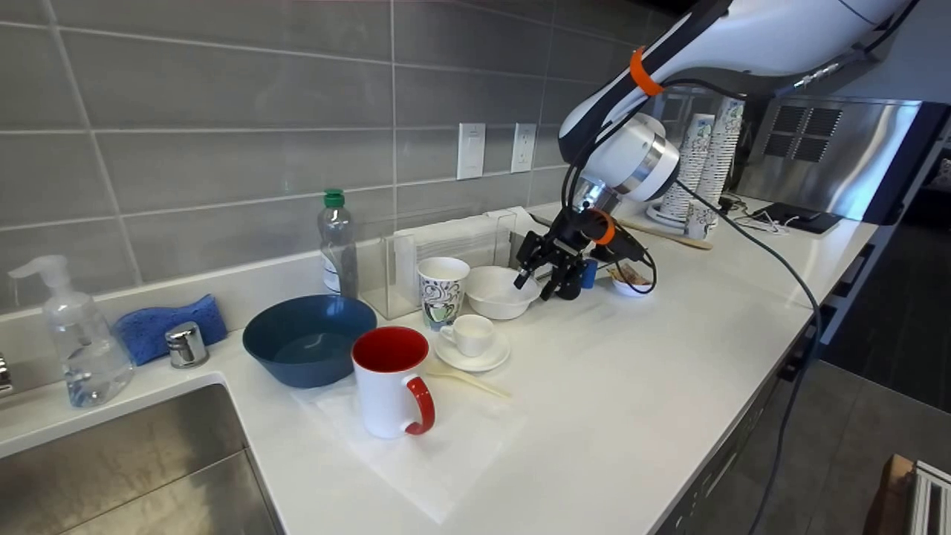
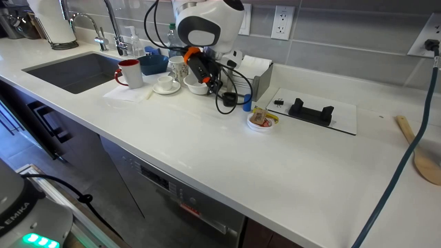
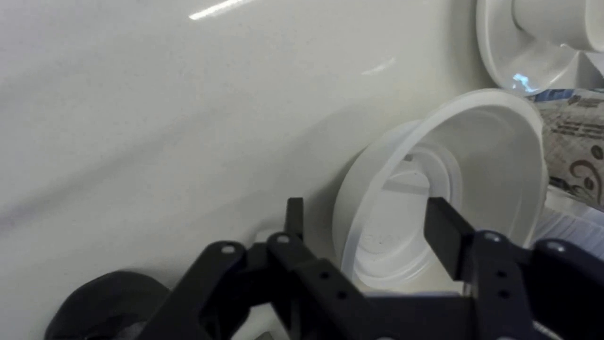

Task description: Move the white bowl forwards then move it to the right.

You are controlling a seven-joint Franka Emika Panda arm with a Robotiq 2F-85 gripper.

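The plain round white bowl (image 1: 494, 293) stands upright on the counter near the wall; it also shows in an exterior view (image 2: 195, 86), partly behind the gripper. In the wrist view the white bowl (image 3: 500, 137) fills the right of centre. My gripper (image 3: 365, 210) is open there: one finger is outside the bowl's wall and the other is over its inside, with the rim between them. No finger is seen pressing on the rim. In the exterior views the gripper (image 1: 536, 279) is at the bowl's side away from the sink; its fingertips (image 2: 214, 89) are partly hidden by cables.
A patterned paper cup (image 1: 443, 290) and a small cup on a saucer (image 1: 473, 342) stand close beside the bowl. A paper tray (image 2: 263, 77) is behind. A blue cylinder (image 2: 247, 102) and a dish of packets (image 2: 260, 122) stand near the gripper. A blue bowl (image 1: 308, 342) and red-white mug (image 1: 383, 394) are sinkward.
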